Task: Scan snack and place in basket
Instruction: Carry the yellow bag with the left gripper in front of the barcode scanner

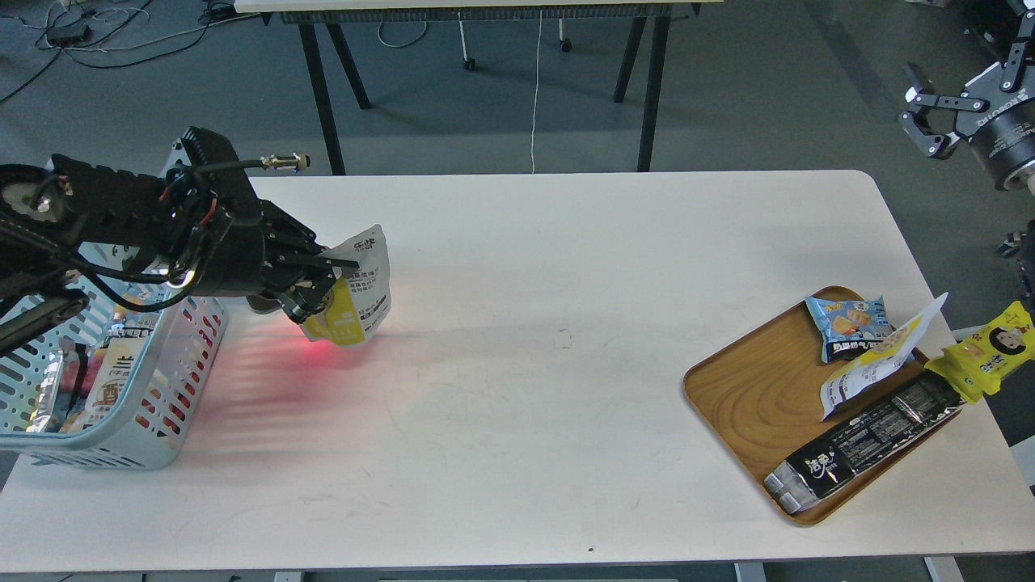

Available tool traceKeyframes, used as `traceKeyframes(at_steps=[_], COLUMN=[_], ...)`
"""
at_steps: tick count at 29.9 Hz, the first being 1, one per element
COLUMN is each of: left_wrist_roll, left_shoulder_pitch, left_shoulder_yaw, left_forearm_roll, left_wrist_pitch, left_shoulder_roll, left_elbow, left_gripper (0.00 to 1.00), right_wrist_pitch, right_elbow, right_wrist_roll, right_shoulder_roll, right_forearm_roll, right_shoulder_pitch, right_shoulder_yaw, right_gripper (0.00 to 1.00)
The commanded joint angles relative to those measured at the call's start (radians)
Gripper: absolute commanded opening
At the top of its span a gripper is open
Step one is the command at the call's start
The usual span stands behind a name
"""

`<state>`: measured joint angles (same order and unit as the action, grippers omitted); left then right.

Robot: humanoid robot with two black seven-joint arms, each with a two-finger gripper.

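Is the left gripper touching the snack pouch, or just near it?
Touching. In the head view the left gripper has its jaws shut on the snack pouch, holding it off the table beside the basket.

Black ribbed left arm [105, 202], looped cables, brass fitting [285, 162].

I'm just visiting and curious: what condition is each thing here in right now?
Left tool: shut on the snack.
Snack: held above the table, red light below.
Basket: on the table, packets inside.
Right tool: open, empty, off the table.
Wooden tray: holds several packets.
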<state>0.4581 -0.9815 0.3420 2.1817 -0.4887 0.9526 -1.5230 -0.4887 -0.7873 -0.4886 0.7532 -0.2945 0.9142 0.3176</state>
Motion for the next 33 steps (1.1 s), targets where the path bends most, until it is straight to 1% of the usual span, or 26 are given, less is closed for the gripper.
traceKeyframes(at_steps=[1,2,21,30,33], left_wrist_roll=[0.022,0.031,0.030,-0.001,-0.003], left_shoulder_pitch=[0.000,0.000,-0.003,0.001,0.004], left_shoulder_yaw=[-0.001,-0.001,-0.009,-0.011,-0.012], left_forearm_roll=[0.000,0.000,0.000,0.000,0.000], left_wrist_pitch=[0.000,0.000,0.000,0.000,0.000], left_shoulder_roll=[0.002,0.002,0.008,0.005,-0.003], left_elbow=[-0.002,-0.003,-0.002,0.009,0.027], left_gripper=[0.00,0.00,0.00,0.00,0.00], right_wrist_pitch=[0.000,0.000,0.000,0.000,0.000], right_elbow=[0.000,0.000,-0.001,-0.003,-0.003], right_wrist_roll=[0.000,0.000,0.000,0.000,0.000], right_shoulder_roll=[-0.002,-0.002,0.011,0.012,0.017], right_forearm_roll=[0.000,0.000,0.000,0.049,0.049], right_shoulder_pitch=[0.002,0.002,0.002,0.000,0.000], right_shoulder_yaw=[0.002,0.002,0.002,-0.002,0.000], right_gripper=[1.00,1.00,1.00,1.00,1.00])
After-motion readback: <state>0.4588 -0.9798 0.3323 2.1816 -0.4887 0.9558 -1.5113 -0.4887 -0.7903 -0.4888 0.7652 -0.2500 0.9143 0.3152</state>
